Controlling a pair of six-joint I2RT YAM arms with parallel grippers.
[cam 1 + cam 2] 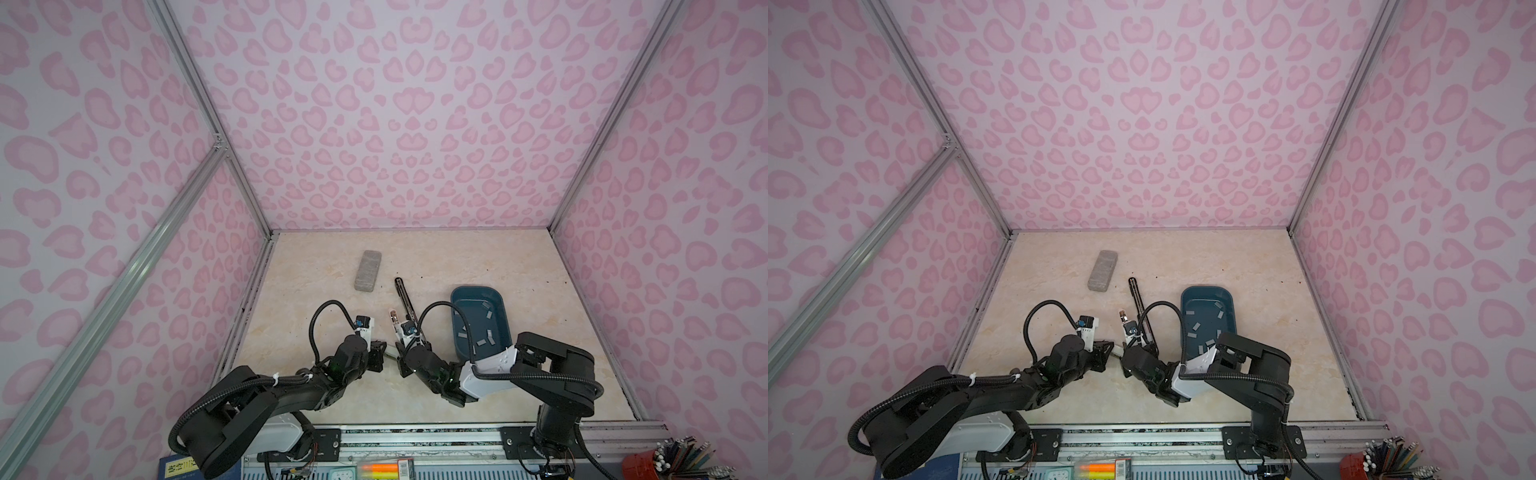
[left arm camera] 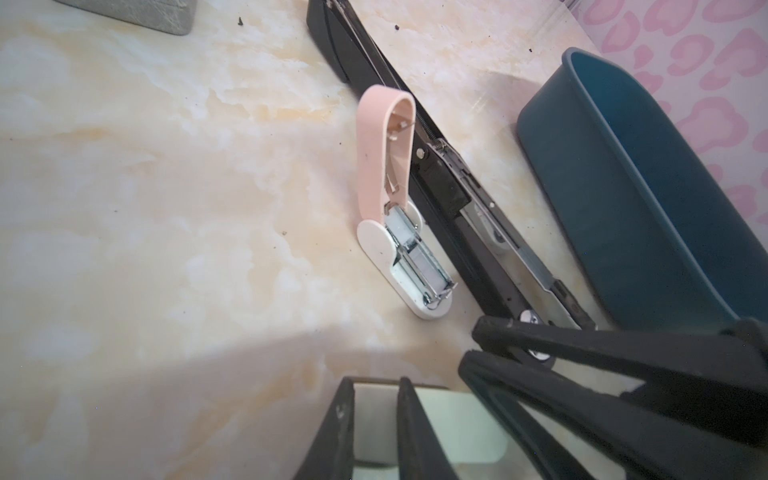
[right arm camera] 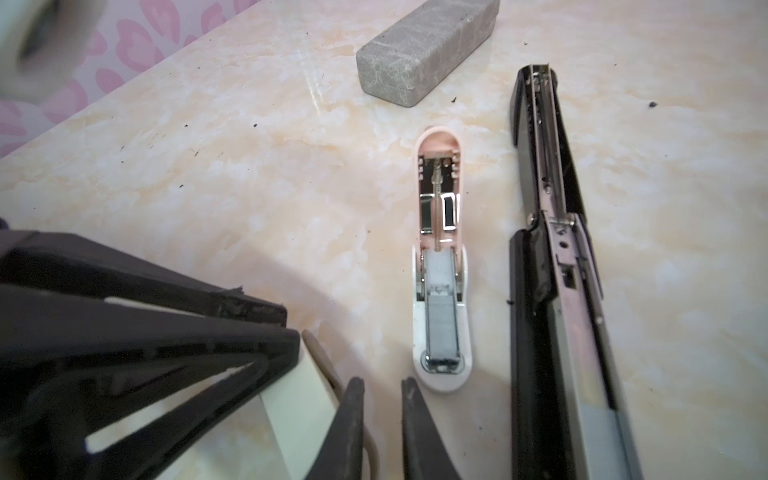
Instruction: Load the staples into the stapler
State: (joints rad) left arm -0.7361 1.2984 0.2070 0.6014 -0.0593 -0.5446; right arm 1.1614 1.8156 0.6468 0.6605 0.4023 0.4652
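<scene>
Left end effector [image 2: 376, 419] clamped on a cream plastic piece [image 2: 453, 428], right end effector [image 3: 382, 409] nearly closed, empty: handover may slip, missing the small pink-and-white stapler [image 3: 440, 274].

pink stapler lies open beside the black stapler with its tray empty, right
Not quite. The pink stapler does lie open beside the black stapler, but its tray is not empty: the right wrist view shows a grey strip of staples in it.
</scene>
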